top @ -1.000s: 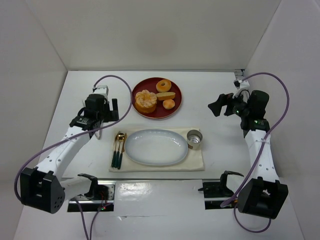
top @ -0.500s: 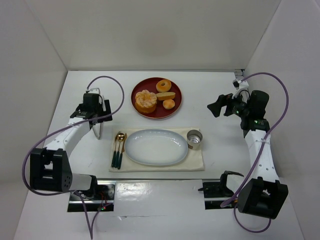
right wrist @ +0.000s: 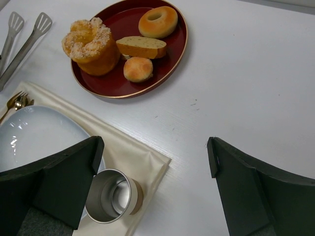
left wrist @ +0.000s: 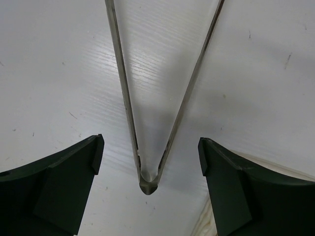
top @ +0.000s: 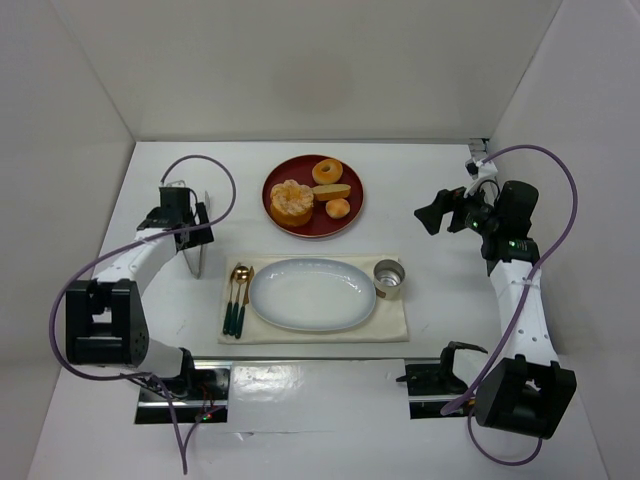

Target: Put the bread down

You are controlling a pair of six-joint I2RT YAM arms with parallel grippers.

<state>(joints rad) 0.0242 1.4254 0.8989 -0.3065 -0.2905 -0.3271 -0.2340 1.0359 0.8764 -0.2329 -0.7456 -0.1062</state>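
On the red plate (top: 310,226), bread (top: 331,192) was flanked by donut (top: 326,171), pastry (top: 291,201), bun (top: 338,208); tongs (left wrist: 146,183) were straddled by wide-spread left gripper (left wrist: 150,147); right gripper (right wrist: 155,145) was spread, empty.

Tongs (left wrist: 147,186) lie flat; cup (right wrist: 112,201) stands on napkin (right wrist: 133,157).

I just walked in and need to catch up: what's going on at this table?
The left gripper hangs over the metal tongs lying on the table, its jaws open on either side of their hinged end, not gripping them. The bread lies on the red plate; the white plate has nothing on it. The right gripper hovers off to the right, jaws open, holding nothing.
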